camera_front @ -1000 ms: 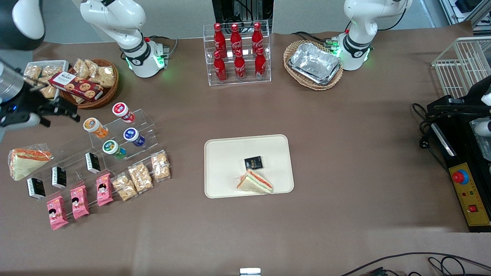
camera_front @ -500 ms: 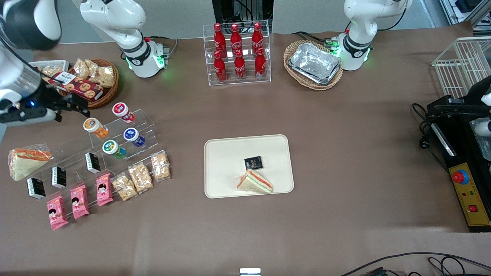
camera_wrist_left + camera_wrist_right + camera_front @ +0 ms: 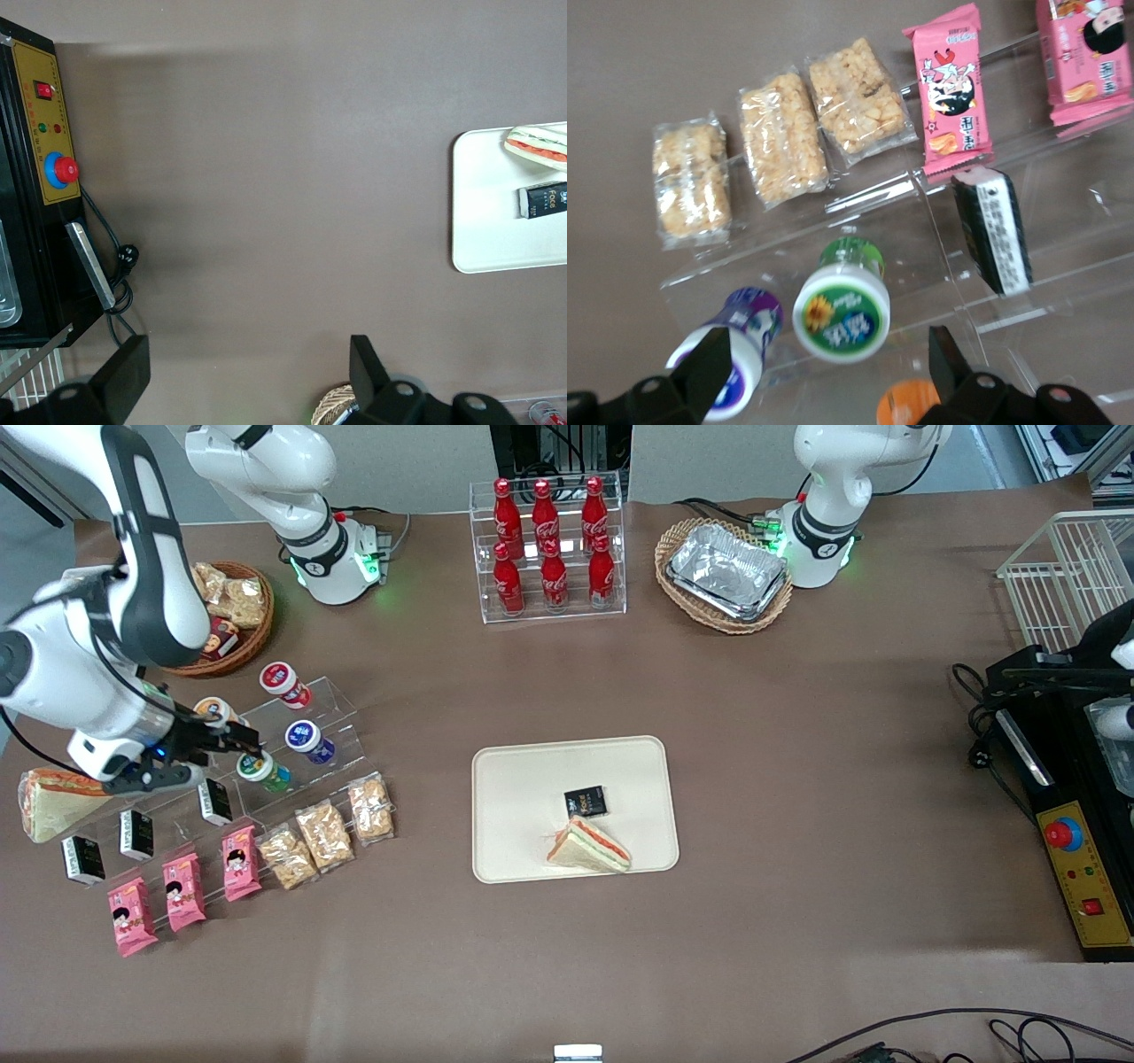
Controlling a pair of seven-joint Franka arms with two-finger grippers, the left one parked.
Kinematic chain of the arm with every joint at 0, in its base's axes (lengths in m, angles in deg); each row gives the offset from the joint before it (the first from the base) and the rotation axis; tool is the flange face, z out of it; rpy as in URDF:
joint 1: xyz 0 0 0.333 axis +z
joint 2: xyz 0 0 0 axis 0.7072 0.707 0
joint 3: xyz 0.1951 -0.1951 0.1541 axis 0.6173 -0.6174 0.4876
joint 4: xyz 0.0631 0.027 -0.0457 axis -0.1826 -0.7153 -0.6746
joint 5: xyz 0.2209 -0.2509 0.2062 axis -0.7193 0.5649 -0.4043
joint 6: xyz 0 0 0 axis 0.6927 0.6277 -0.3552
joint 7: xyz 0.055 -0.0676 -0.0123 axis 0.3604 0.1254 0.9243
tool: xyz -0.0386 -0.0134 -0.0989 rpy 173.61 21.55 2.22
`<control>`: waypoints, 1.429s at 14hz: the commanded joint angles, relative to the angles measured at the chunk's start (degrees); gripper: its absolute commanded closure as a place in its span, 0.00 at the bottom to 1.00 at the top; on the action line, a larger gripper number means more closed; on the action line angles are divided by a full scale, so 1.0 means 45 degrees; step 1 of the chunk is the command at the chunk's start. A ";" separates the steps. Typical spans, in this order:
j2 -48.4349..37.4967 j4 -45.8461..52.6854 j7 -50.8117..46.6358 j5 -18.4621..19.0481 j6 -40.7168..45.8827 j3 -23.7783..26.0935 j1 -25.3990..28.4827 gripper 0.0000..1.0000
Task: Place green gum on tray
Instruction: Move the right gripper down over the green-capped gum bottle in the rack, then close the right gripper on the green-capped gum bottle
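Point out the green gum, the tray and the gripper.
green gum [image 3: 841, 315]: right wrist view, on its white cap's label.
tray [image 3: 518, 797]: front view, on its bare cream floor.
gripper [image 3: 237, 737]: front view, midway between its open fingertips, above the gum.

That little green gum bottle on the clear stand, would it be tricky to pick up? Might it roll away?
Probably not. The green gum is a smooth cylinder standing upright on the clear stand, so a nudge could tip it rather than roll it. It looks rigid and likely light. The hand hovers open well above it.

Your gripper [image 3: 828, 376] fingers are spread well above green gum [image 3: 842, 311]; blue gum [image 3: 733, 343] crowds one finger [image 3: 709, 363], orange gum [image 3: 908, 403] the other.
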State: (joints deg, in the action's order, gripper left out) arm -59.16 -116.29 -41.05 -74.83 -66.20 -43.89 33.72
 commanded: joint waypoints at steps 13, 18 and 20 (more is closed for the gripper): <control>0.0939 -0.1161 0.0254 -0.0066 -0.2478 0.0035 0.0106 0.06; 0.1154 -0.1161 0.0292 0.0559 -0.2811 -0.0042 -0.0011 0.45; 0.1174 -0.1161 0.0428 0.0559 -0.2929 -0.0062 -0.0011 0.64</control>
State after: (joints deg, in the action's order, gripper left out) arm -54.25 -121.17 -40.42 -73.20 -77.46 -43.99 33.93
